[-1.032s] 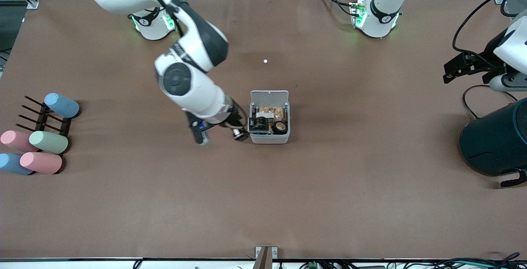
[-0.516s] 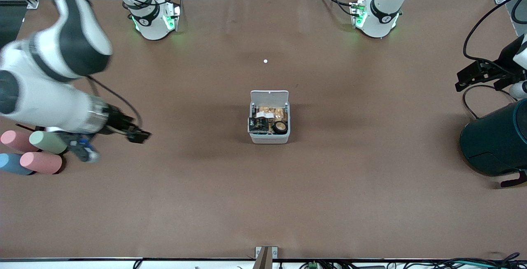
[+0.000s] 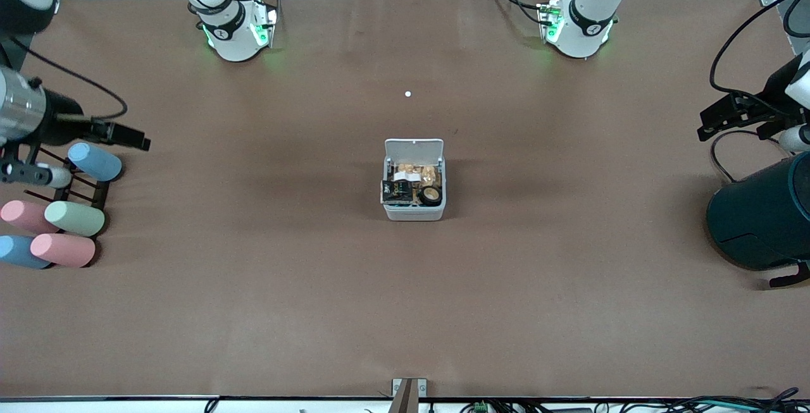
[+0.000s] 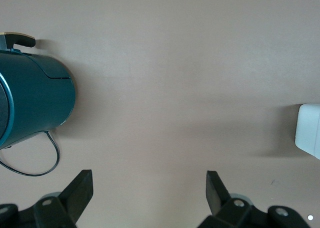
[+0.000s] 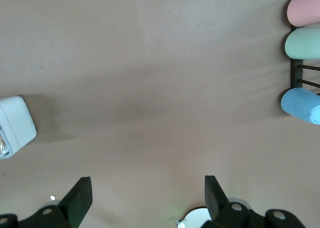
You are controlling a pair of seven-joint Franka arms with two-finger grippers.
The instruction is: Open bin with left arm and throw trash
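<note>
the pastel cylinders (image 3: 63,220) lie by a black rack (image 3: 66,179) at the right arm's end of the table, tucked out of the way. the bin (image 3: 414,180) sits in the middle of the table with bare brown cloth all around it. its lid (image 3: 414,147) stands up, hinged on the edge farther from the camera, so the top is open. the trash (image 3: 411,188) is inside it: a black packet (image 3: 397,191), a black ring (image 3: 431,196) and a wavy ring (image 3: 417,174). it looks like the job is about done. the big dark drum (image 3: 762,217) stands at the left arm's end.

the right gripper (image 5: 145,198) hangs over the rack, fingers wide apart and holding nothing. the left gripper (image 4: 147,198) hangs over the table edge near the drum, fingers spread too, holding nothing. both arms sit well away from the bin, so there is lots of room around it.
</note>
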